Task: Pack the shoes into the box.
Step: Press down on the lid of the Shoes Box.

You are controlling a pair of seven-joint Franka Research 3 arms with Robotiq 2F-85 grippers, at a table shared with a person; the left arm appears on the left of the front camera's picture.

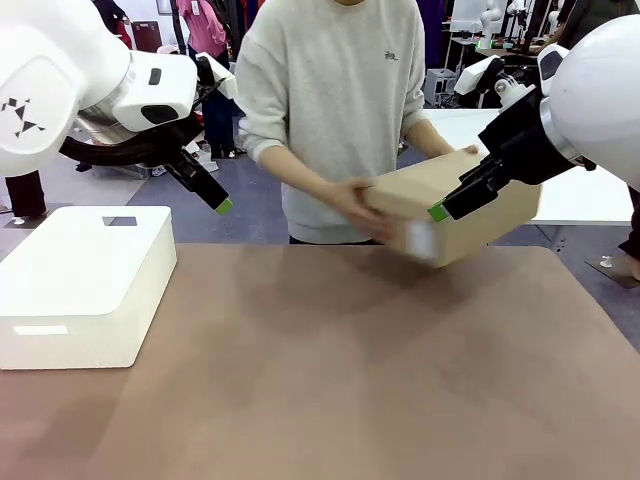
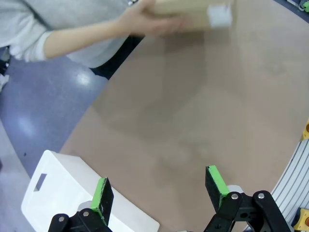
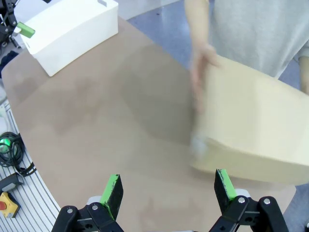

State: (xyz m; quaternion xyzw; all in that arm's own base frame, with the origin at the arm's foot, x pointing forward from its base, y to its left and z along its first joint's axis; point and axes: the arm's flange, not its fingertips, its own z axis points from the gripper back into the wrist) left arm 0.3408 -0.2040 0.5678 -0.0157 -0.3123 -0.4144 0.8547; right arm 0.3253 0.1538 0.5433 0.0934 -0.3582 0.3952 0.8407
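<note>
Box: the box [image 1: 452, 215] is closed, tilted, held off the bench by the person's hands [image 1: 350, 205] at the far right edge.
Long axis: roughly across the bench.
Nearer arm: right hand [image 3: 169, 191], fingers apart, empty, just before the box.
Left hand [image 2: 159, 191]: apart, empty, up beside the white box [image 1: 85, 285].
Bench [image 1: 330, 370]: bare brown, roomy in the middle.
Shoes: none on the bench.

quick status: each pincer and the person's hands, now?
Left pincer: open, empty.
Right pincer: open, empty.
Person's hands: holding the box, closed, above the table.
</note>
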